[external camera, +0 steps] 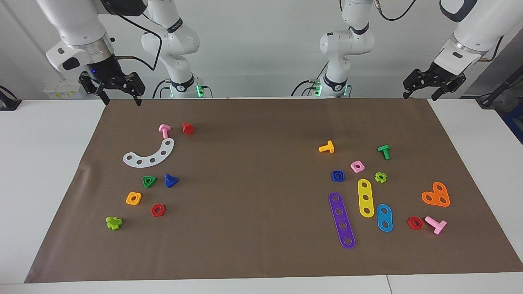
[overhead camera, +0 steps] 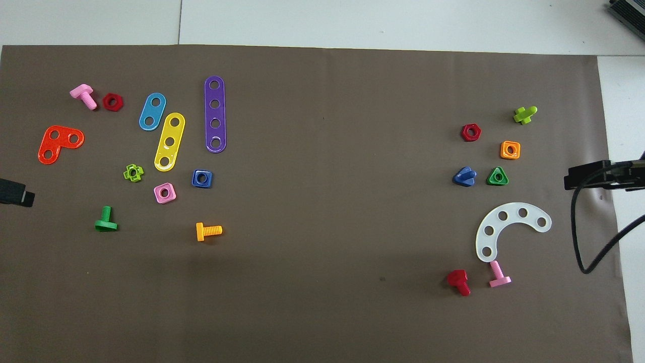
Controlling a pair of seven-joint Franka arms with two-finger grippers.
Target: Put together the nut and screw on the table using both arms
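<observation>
One screw [external camera: 170, 180] lies sideways, stem toward the green nut [external camera: 149, 181].

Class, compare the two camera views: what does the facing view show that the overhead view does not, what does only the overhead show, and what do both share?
Only the facing view shows both white arms, with the open right gripper and open left gripper raised, holding nothing. Only the overhead view shows a dark object off the mat's corner. Both show the blue nut, the blue screw and the brown mat.

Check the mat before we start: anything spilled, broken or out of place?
Nothing stands out. The nut and the screw lie apart on the mat among loose, intact parts; both claws hang open, empty.
</observation>
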